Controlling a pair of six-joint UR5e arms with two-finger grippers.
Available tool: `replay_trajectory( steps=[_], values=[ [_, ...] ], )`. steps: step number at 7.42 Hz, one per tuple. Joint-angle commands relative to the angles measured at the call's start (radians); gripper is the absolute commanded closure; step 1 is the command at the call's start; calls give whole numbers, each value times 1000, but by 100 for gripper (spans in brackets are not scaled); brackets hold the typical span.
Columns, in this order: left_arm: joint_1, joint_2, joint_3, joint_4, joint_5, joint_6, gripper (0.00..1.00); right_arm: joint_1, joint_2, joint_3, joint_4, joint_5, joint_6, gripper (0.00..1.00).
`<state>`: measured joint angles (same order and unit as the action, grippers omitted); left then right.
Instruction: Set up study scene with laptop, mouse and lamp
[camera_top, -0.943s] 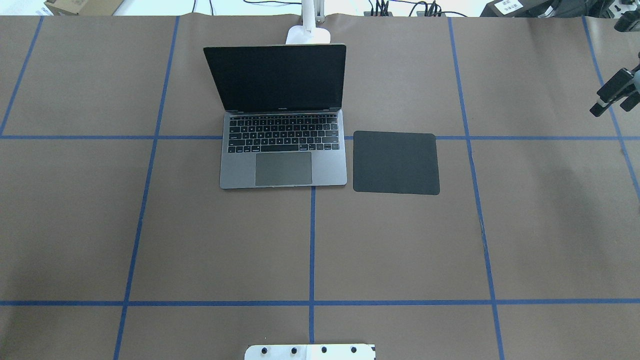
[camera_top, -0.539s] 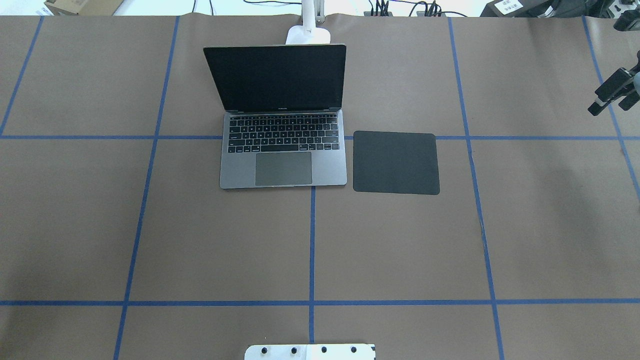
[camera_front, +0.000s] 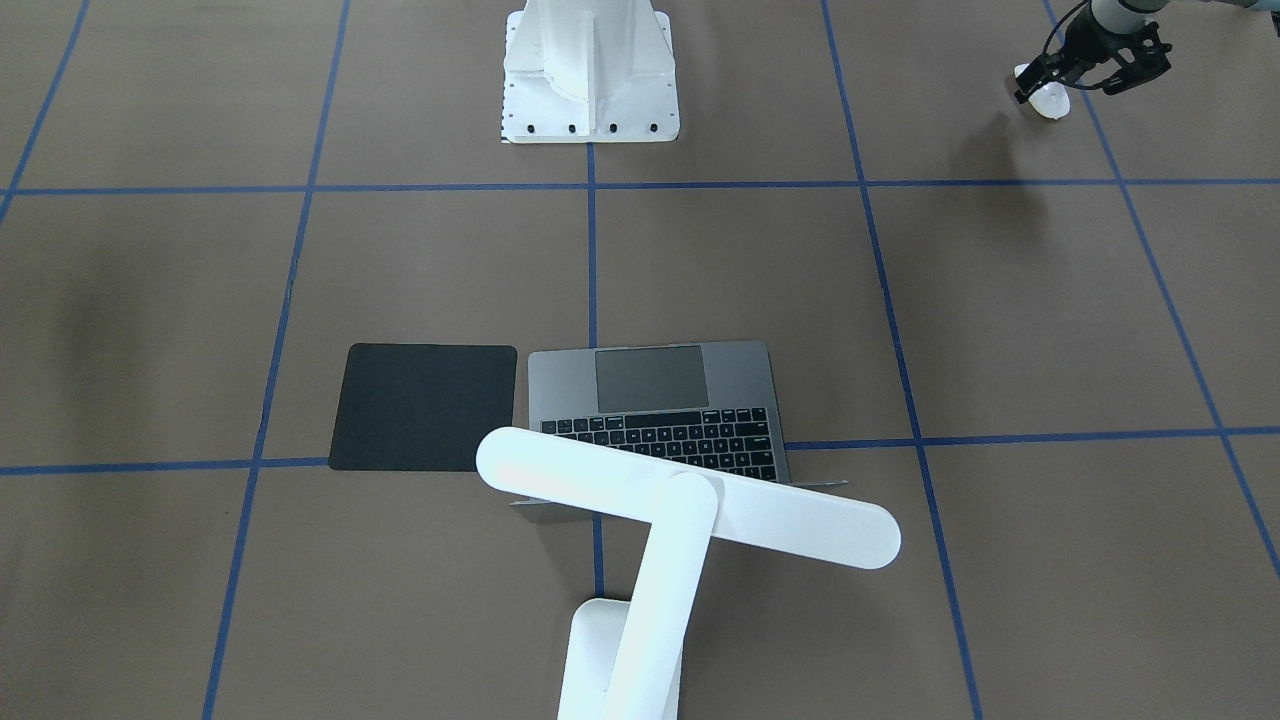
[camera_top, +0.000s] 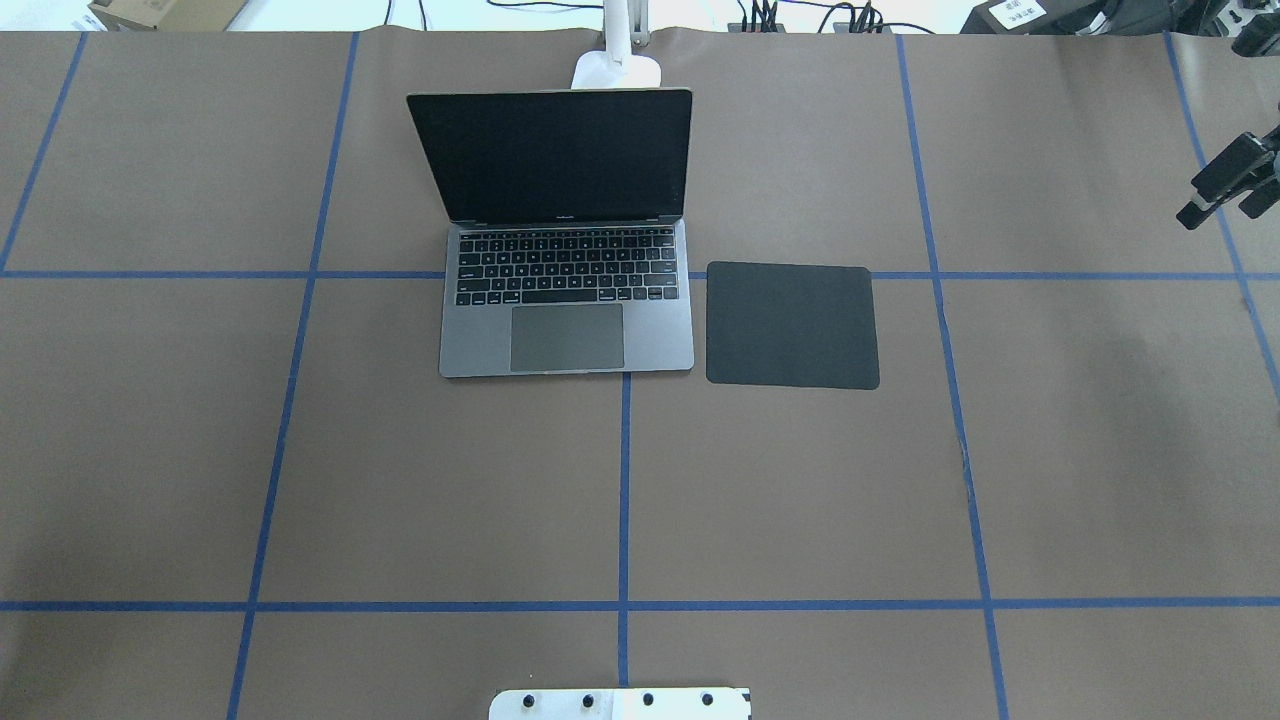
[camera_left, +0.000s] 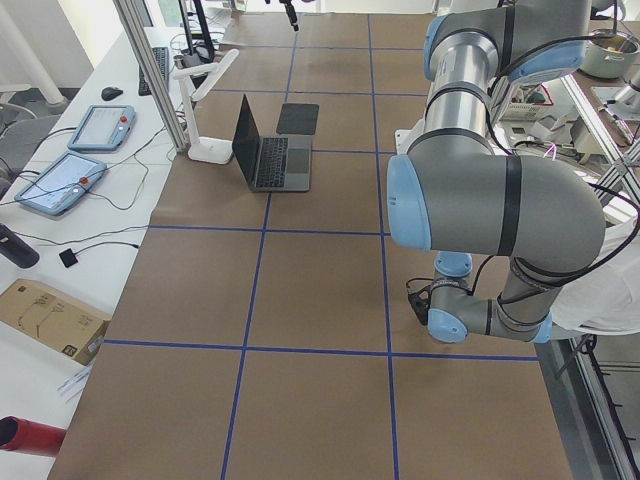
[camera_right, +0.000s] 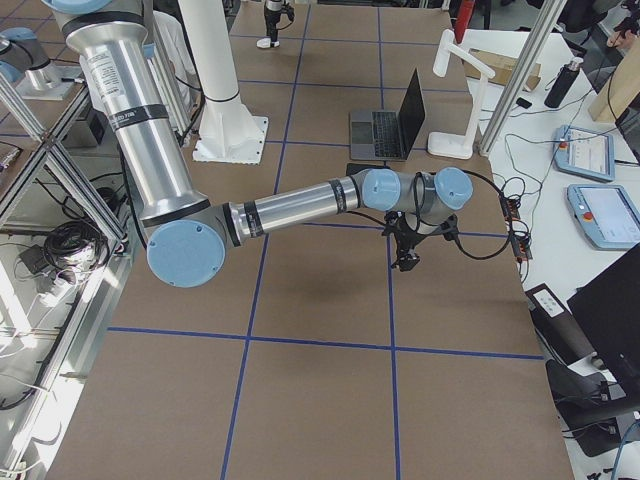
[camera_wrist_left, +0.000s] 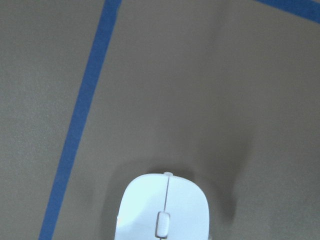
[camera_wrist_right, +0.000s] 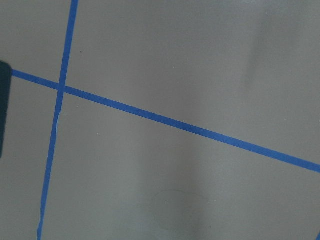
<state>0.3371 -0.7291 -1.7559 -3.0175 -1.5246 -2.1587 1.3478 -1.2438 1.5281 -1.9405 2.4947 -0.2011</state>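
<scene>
The grey laptop (camera_top: 567, 330) stands open at the middle of the table, its dark screen facing the robot. Behind it is the white lamp (camera_front: 690, 505), whose bar head hangs over the laptop's far edge. The white mouse (camera_front: 1047, 98) lies far off on the robot's left side, and it fills the bottom of the left wrist view (camera_wrist_left: 162, 210). My left gripper (camera_front: 1040, 88) is right at the mouse; it is open and does not grip it. My right gripper (camera_top: 1220, 210) hovers open and empty at the table's right edge.
A thin black square mat (camera_top: 792, 325) lies flat just right of the laptop. The white bolted pedestal (camera_front: 590, 90) stands at the robot's side of the table. Blue tape lines grid the brown table cover (camera_top: 800, 500).
My right gripper has stayed almost still at the right edge of the overhead view. Laptop, mat and lamp have not moved.
</scene>
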Motion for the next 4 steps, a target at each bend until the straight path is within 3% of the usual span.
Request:
replay_trajectory(
  steps=[1, 4],
  values=[
    [20, -1, 4, -4, -2, -24, 2, -1, -3, 9, 0, -3, 3, 1],
    [29, -4, 26, -7, -6, -43, 4, -1, -3, 20, 0, -3, 17, 1]
  ],
)
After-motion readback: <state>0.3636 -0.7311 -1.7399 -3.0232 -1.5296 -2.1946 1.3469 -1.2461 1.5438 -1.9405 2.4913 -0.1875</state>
